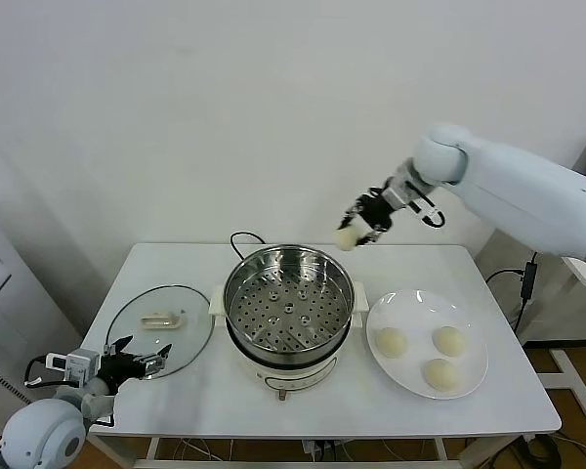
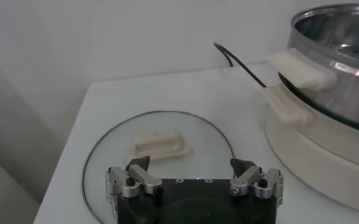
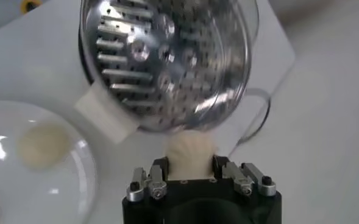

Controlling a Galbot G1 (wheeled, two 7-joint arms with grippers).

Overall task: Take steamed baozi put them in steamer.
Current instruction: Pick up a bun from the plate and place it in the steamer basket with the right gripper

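Right gripper [image 1: 356, 231] raised above the far right rim of the round shiny steel steamer [image 1: 236, 303]; its jaws are clamped on one smooth cream-white steamed bun [image 1: 347, 238], which hangs clear of the table, just beyond the pot edge; the right wrist view shows the same bun [image 3: 190, 153] pinched between the two fingers with the perforated steel tray [image 3: 167, 61] ahead of it. Judgement: the bun is carried high so it passes over the rim rather than knocking it; the tray is bare, so this would be the first bun to go in.

Three more cream-white buns [image 1: 438, 356] sit on the flat white plate [image 1: 474, 383] to the right of the steamer, apart from one another; placed close to the pot, presumably to keep each carry short.

Round glass lid with cream handle [image 1: 160, 321] lies flat on the white table [image 1: 303, 415] left of the steamer, leaving the pot mouth open for loading.

Left gripper [image 1: 132, 360] parked low beside the lid's near edge; fingers spread wide, holding nothing; likely waiting.

Next move, as I judge it: shift inward over the tray, lower, release gently; soft dough may dent under the squeeze.
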